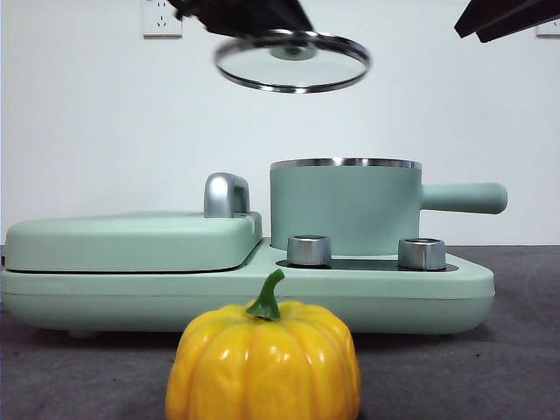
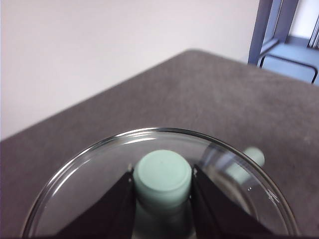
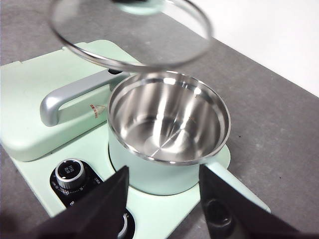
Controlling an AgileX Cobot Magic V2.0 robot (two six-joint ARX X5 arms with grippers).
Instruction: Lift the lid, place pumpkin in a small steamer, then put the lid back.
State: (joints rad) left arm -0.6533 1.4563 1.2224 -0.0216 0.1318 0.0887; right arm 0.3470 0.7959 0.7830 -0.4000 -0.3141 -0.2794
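My left gripper (image 2: 162,181) is shut on the mint-green knob (image 2: 163,174) of the glass lid (image 1: 292,61), holding it in the air high above the small steamer (image 1: 346,210). The lid (image 3: 130,32) also shows in the right wrist view, hovering over the open steamer (image 3: 169,129), whose steel inside holds nothing. The pumpkin (image 1: 263,363), yellow-orange with a green stem, stands on the table in front of the appliance, nearest the front camera. My right gripper (image 3: 162,186) is open, up in the air on the steamer's handle side, and shows as a dark tip (image 1: 503,17) at the top right.
The steamer sits on a wide mint-green appliance base (image 1: 245,289) with two silver knobs (image 1: 309,249). A flat mint-green cover (image 1: 131,241) with a chrome handle (image 1: 225,194) takes up the base's left half. Grey table surface surrounds it.
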